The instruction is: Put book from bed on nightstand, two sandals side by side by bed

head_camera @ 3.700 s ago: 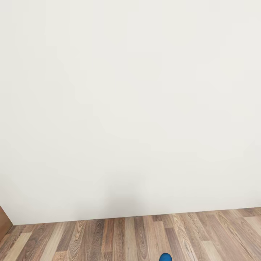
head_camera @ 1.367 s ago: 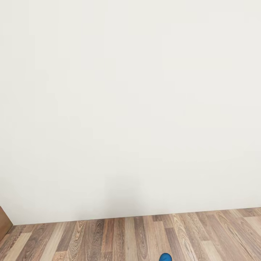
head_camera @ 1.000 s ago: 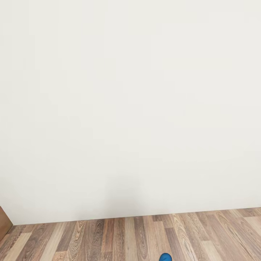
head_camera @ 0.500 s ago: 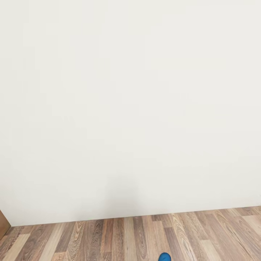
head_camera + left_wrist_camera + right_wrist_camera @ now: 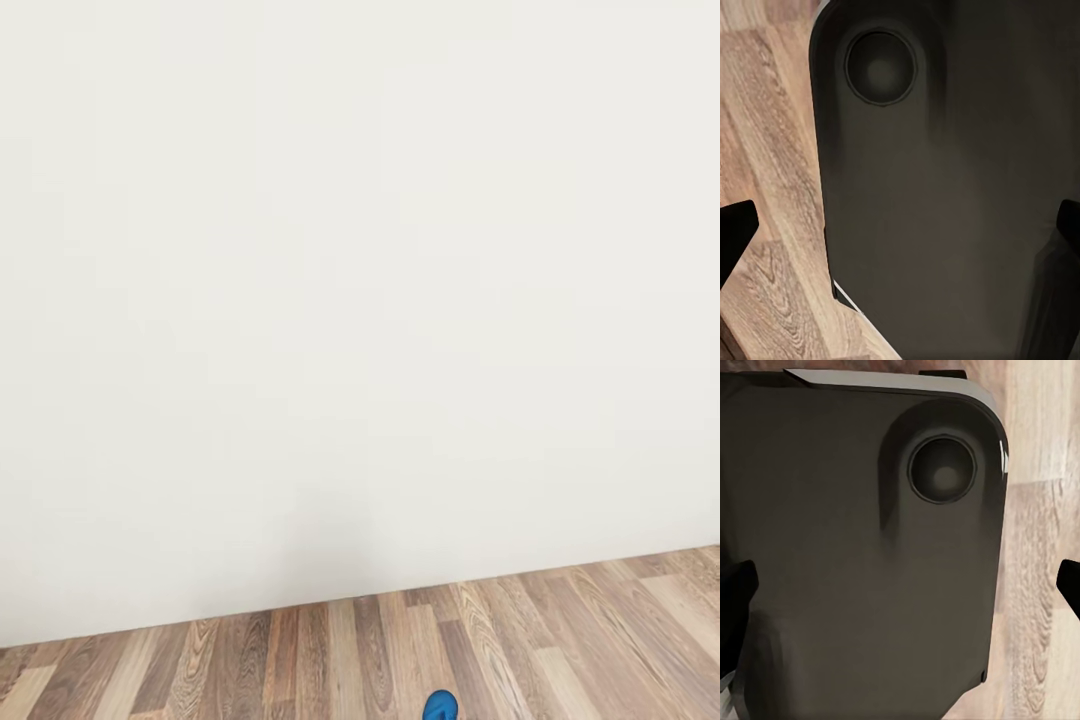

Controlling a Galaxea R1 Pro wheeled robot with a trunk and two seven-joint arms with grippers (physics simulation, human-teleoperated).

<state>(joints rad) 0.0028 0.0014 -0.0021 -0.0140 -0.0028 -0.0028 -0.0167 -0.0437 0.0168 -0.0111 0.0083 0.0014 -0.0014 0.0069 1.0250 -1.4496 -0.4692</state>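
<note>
The left gripper (image 5: 900, 229) appears in the left wrist view as two black fingertips at opposite edges of the picture, one fingertip (image 5: 735, 232) over the wood-plank floor (image 5: 765, 150) and the other against a dark body panel. The fingertips stand far apart, so the gripper is wide open, and nothing lies between them. Behind the gap sits the large dark grey panel of the robot base (image 5: 945, 187), with rounded corners and a circular recess (image 5: 880, 67) near one corner.

The right gripper (image 5: 900, 592) presents the same arrangement in the right wrist view: a black fingertip (image 5: 735, 600) at one edge, its partner at the opposite edge, the gap wide, and nothing held. A second dark panel (image 5: 832, 547) with a circular recess (image 5: 942, 470) lies behind it, and a strip of floor (image 5: 1035, 510) runs along one side.

In the head view, a plain white wall (image 5: 360, 280) occupies most of the picture. The brown plank floor (image 5: 560, 640) meets it along a slightly slanted line low in the frame. One blue sandal (image 5: 440, 706) lies on the floor at the bottom edge, right of centre; only its rounded end is visible, and it is well apart from the wall.
</note>
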